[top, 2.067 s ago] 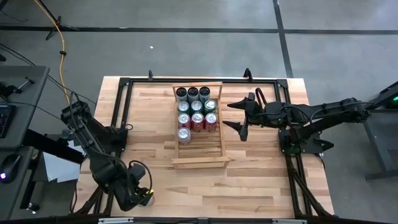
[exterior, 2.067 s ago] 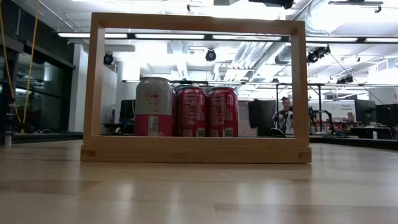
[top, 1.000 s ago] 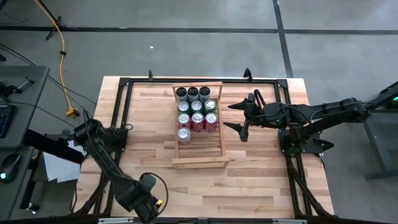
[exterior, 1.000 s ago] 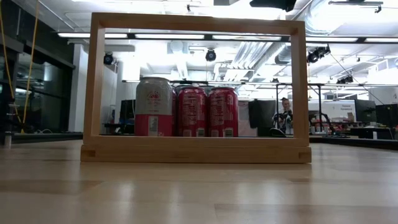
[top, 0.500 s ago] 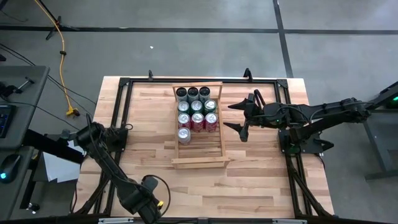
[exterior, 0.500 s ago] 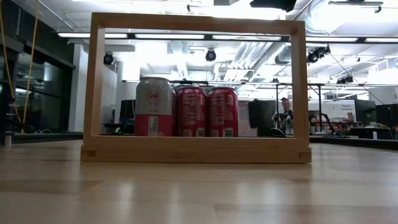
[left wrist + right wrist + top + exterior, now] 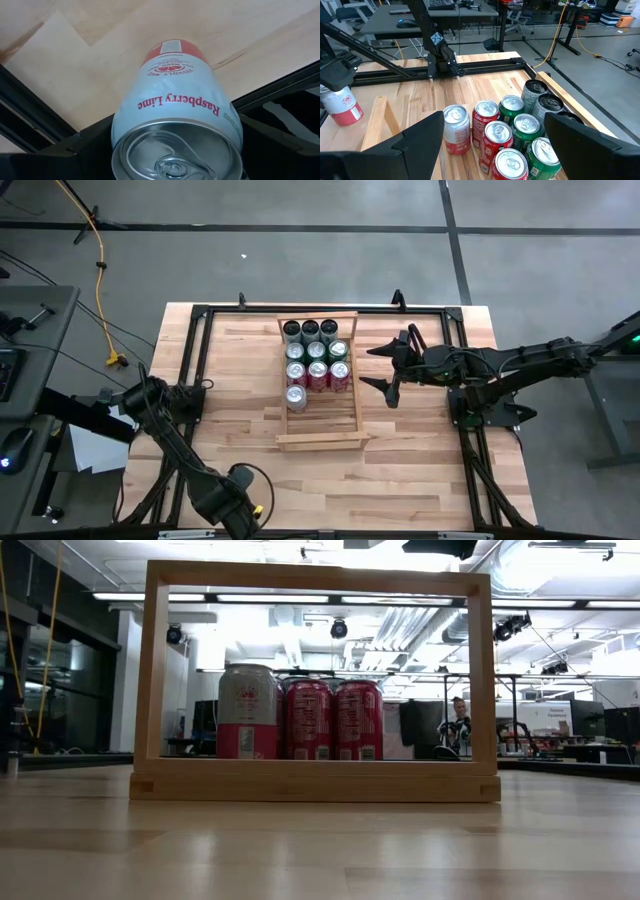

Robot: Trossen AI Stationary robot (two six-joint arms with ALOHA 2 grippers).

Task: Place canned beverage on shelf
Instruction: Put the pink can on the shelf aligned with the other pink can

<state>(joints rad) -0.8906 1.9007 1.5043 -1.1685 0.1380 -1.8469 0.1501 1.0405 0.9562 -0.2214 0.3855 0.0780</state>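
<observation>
We see a pale can (image 7: 176,112) with red "Raspberry Lime" lettering, a red base and a silver lid, over our light wood-plank tabletop (image 7: 240,435) with its black metal frame (image 7: 195,360). At the tabletop's twelve o'clock, the light-wood shelf (image 7: 355,395) holds dark grey cans (image 7: 310,330), green cans (image 7: 530,127) and red cans (image 7: 333,720), plus one white-and-red can (image 7: 247,712). We also note the dark arms and, at ten o'clock on the grey floor, a yellow cable (image 7: 100,250).

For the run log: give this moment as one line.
left gripper: shut on Raspberry Lime can, near table's front edge | right gripper: open, beside shelf | shelf: ten cans
</observation>
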